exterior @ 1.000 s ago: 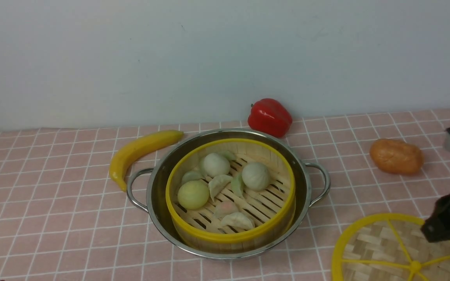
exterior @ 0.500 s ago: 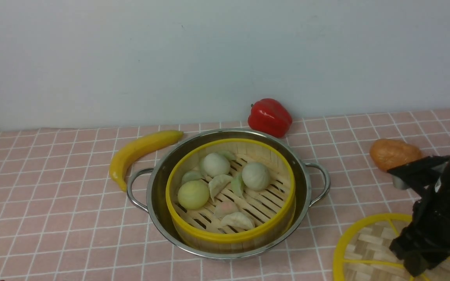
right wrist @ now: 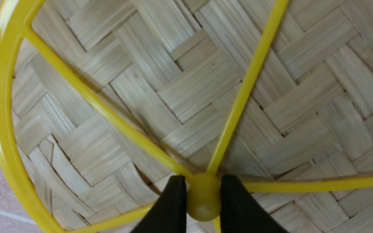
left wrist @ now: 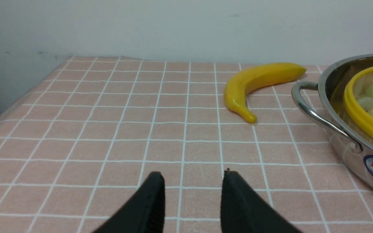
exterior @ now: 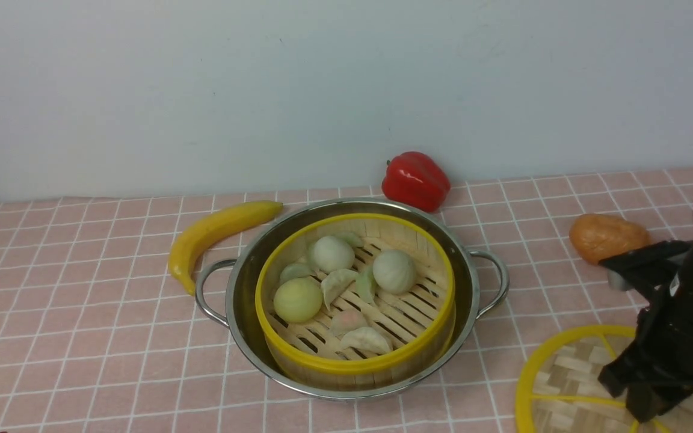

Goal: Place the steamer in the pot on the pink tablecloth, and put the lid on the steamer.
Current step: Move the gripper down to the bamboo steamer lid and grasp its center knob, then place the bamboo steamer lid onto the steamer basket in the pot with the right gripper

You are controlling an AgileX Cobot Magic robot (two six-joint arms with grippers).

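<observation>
Right claw (right wrist: 202, 177) is down on the flat round woven-bamboo lid (exterior: 563, 373) with the yellow rim, its two black fingers (right wrist: 173, 207) pressed against either side of the yellow hub (right wrist: 202, 202) where the spokes meet: that's a pinch on the hub. The lid lies flat, spokes up, at the near right of the pink tablecloth (exterior: 82, 313) with the white grid, cut off by the front view's lower edge. Being round, it has no long axis. Just beyond the arm sits an orange lumpy food item (exterior: 608, 240). Bare cloth separates the lid from the wide shiny steel pot (exterior: 243, 300), whose wire handles point left and right. Inside it, the round bamboo steamer (exterior: 352, 365) with yellow rims stands upright, mouth up, uncovered, dumplings showing. A red pepper (exterior: 415, 180) sits behind the pot, a yellow banana (exterior: 214, 231) at its far left. Left claw (left wrist: 192, 174) hangs spread and empty over open cloth, the table edge to its left.
</observation>
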